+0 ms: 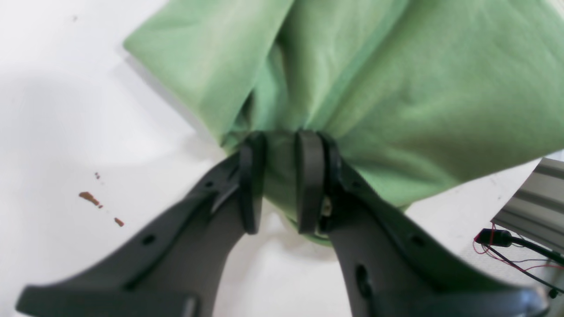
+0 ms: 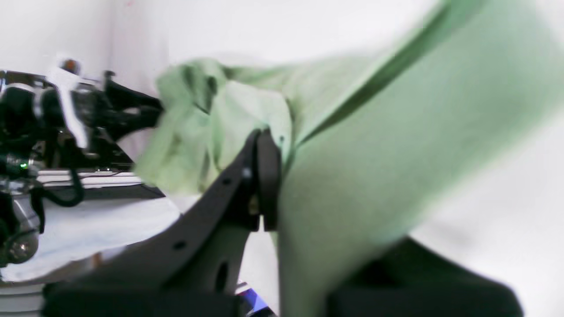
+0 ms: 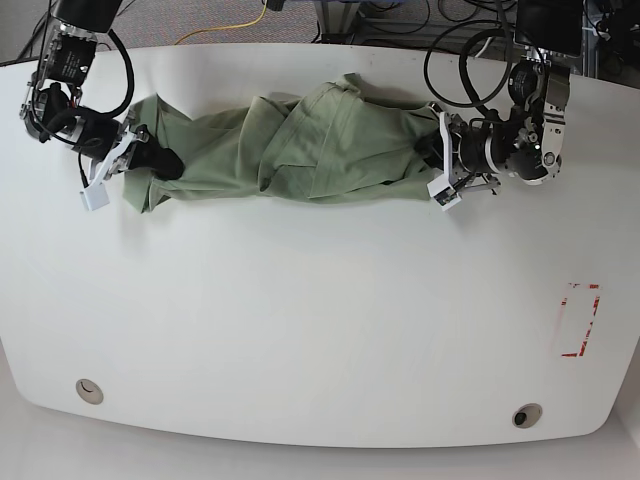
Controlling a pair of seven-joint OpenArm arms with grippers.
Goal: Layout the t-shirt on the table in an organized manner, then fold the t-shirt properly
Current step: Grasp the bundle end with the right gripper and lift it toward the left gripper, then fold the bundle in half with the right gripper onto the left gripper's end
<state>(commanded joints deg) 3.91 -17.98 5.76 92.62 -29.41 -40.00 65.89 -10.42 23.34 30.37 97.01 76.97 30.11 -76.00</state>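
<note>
The pale green t-shirt [image 3: 290, 145] lies bunched in a long, wrinkled band across the far part of the white table [image 3: 300, 330], stretched between both arms. My left gripper [image 3: 434, 160] holds its right end. In the left wrist view the gripper [image 1: 281, 185] is shut on a gathered bunch of the t-shirt [image 1: 396, 88]. My right gripper [image 3: 148, 160] holds the left end. In the right wrist view the t-shirt [image 2: 374, 167] drapes over that gripper [image 2: 299, 185], and only one of its fingers [image 2: 265, 176] shows.
A red rectangular marking [image 3: 580, 320] sits near the right edge. Two grommet holes [image 3: 88, 390] [image 3: 526, 414] lie near the front edge. Cables [image 3: 470, 60] hang behind the table. An aluminium rail [image 1: 537, 202] with wires [image 1: 506, 240] is close to the left gripper.
</note>
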